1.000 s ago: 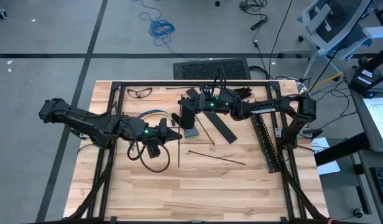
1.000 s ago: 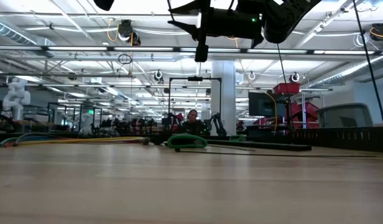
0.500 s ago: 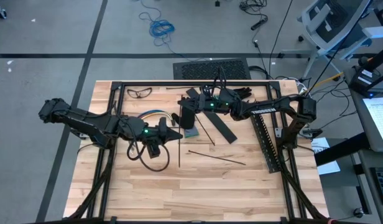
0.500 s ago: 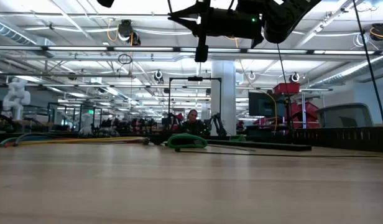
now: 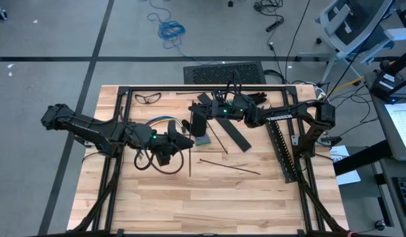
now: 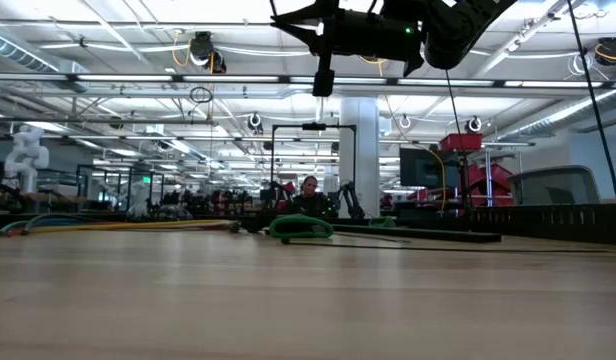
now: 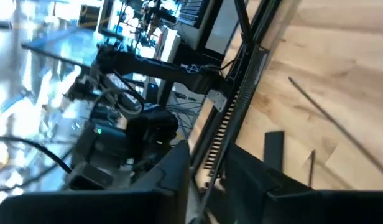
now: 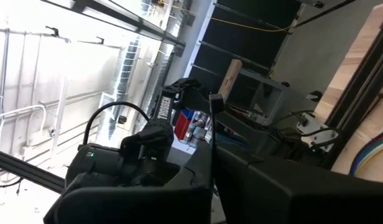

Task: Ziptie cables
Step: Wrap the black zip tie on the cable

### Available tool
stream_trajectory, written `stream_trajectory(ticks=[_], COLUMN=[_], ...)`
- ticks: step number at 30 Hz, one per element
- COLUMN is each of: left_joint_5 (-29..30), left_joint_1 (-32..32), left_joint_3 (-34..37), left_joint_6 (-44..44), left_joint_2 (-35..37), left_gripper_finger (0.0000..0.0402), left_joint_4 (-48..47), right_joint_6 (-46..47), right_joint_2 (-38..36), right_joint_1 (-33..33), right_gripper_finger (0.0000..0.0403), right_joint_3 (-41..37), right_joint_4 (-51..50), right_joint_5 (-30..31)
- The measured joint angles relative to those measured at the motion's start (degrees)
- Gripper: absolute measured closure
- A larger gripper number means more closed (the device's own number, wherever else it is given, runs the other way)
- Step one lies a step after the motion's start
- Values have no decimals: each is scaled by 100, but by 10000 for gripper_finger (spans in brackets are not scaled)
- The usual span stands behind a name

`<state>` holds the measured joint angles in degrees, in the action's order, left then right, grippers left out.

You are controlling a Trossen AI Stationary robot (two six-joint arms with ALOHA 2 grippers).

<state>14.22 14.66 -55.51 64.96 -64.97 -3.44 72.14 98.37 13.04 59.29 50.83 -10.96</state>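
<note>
The cables (image 5: 160, 122) lie on the table left of centre as a multicoloured bundle; the low view shows the cables (image 6: 108, 225) flat on the wood. My right gripper (image 5: 198, 130) hangs high above the table just right of the bundle, shut on a thin black zip tie (image 8: 211, 130). My left gripper (image 5: 185, 141) is also raised, just near of the cables' right end, pointing toward the table's right. In its wrist view the left gripper (image 7: 209, 182) shows a narrow gap and holds nothing that I can see. My right gripper pinches the zip tie's lower stretch (image 8: 212, 163) between its two fingers. The tie runs along the fingers and sticks out past their tips to a small head (image 8: 212, 99). It is lifted clear of the table.
Several thin black sticks lie on the wood, one (image 5: 190, 161) just near of my left gripper and a long one (image 5: 229, 166) at the middle. A black slotted strip (image 5: 282, 148) lies at the right, a flat black strip (image 5: 231, 130) and a green object (image 6: 300, 228) at the centre, glasses (image 5: 147, 98) far left.
My left arm's wrist has turned a little in place, and the cord loop hanging under it has swung slightly. My right gripper has closed on the zip tie.
</note>
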Motion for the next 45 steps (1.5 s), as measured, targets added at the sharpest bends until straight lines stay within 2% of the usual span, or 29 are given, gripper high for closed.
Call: stream_trajectory(ticks=[3, 8, 11, 15, 20, 23, 26, 28, 30, 32, 34, 35, 37, 38, 40, 42, 45], left_joint_5=[0, -31, -22, 15, 75, 415, 1107, 1654, 1888, 1590, 979, 619, 48, -82, -95, -67, -96], left_joint_1=[0, 0, 0, 0, 75, 188, 261, 213, -127, -648, -1063, -1217, -1462, -1528, -1572, -1576, -1369], left_joint_3=[0, 0, 0, 0, 107, 180, 197, 197, 197, 240, 425, 551, 725, 778, 876, 891, 918], left_joint_6=[-705, -2788, -4129, -6762, -8516, -9052, -9454, -9563, -10286, -10841, -11013, -11089, -11033, -10811, -10217, -9919, -9913], left_joint_2=[0, 0, 0, 0, 4, 9, 11, 14, 26, -70, -156, -172, -160, -137, -119, -123, -138], left_gripper_finger=[270, 231, 227, 226, 226, 226, 226, 226, 226, 226, 226, 226, 226, 226, 226, 226, 226], left_joint_4=[-1, -153, -477, -417, -461, -493, -321, -211, -608, -1006, -918, -596, 800, 1512, 2282, 2331, 1621], right_joint_6=[-31, -388, -1196, -2482, -3476, -3881, -4176, -4424, -4737, -5102, -5472, -5650, -5918, -6051, -6243, -6389, -6376], right_joint_2=[0, 0, -7, -7, -39, -220, -529, -909, -1407, -1897, -2356, -2553, -2884, -3006, -3156, -3211, -3192], right_joint_1=[-2, 30, 187, 583, 1222, 1607, 1887, 1907, 1763, 1588, 1380, 1256, 981, 861, 551, 341, 87], right_gripper_finger=[401, 401, 402, 402, 402, 403, 403, 403, 403, 403, 403, 403, 403, 403, 403, 403, 403], right_joint_3=[0, 0, 0, -4, -6, -7, -9, -11, -6, 4, 4, 4, 4, 4, 2, -2, -2], right_joint_4=[4, -26, -484, -1509, -1859, -1837, -1806, -1755, -1750, -2008, -2534, -2842, -3457, -3752, -4225, -4477, -4461], right_joint_5=[-1, -13, -192, -284, -278, -291, -425, -575, -744, -772, -722, -642, -394, -322, -124, 50, 81])
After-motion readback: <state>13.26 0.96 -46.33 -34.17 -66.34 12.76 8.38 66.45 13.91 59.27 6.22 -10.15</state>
